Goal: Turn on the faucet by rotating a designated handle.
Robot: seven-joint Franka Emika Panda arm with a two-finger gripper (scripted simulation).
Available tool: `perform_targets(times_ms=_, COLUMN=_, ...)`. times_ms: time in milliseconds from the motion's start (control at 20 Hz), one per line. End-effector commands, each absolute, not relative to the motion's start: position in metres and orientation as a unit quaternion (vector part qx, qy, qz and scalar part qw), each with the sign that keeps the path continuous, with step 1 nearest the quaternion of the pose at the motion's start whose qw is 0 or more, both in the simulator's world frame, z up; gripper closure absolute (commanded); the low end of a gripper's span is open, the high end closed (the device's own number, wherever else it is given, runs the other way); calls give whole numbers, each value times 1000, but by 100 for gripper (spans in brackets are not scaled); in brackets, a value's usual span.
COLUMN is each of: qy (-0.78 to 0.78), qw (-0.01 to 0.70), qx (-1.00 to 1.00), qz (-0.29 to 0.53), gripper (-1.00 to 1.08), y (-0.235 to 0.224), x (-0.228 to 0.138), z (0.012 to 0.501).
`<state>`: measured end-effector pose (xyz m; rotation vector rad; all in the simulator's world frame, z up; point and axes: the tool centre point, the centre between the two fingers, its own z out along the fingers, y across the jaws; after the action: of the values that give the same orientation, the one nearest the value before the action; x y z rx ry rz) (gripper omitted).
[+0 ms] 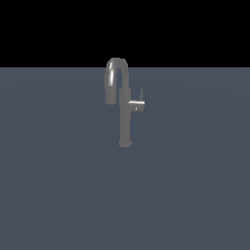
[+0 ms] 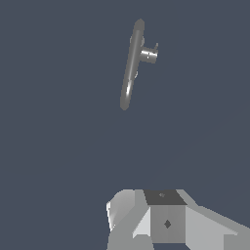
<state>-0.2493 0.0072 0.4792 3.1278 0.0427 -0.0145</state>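
The faucet [image 1: 125,117] stands upright on the flat grey-blue tabletop [image 1: 58,185], a slim grey column with a curved spout arching over the top and ending on the exterior view's left. The handle [image 1: 136,105] is a short stub jutting from the column on the exterior view's right, with a thin rod rising from near its outer end. No arm shows in the exterior view.

In the wrist view the faucet [image 2: 131,66] is seen from above, well apart from the pincer [image 2: 161,219] and out ahead of it, with the handle [image 2: 148,54] sticking out to one side. Only blocky grey and white parts of the pincer show at the picture's edge; its fingertips are out of sight, so I cannot tell whether it is spread or pressed together. It touches nothing
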Motion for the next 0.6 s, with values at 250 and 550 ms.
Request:
perform_targets(times_ms=250, qy=9, qw=2, qx=1000, qz=-9, gripper=108, y=8, x=-246, z=479)
perform_targets(times_ms=550, qy=-11, qw=-17, qx=999, qz=-25, gripper=108, y=9, x=-233, z=478)
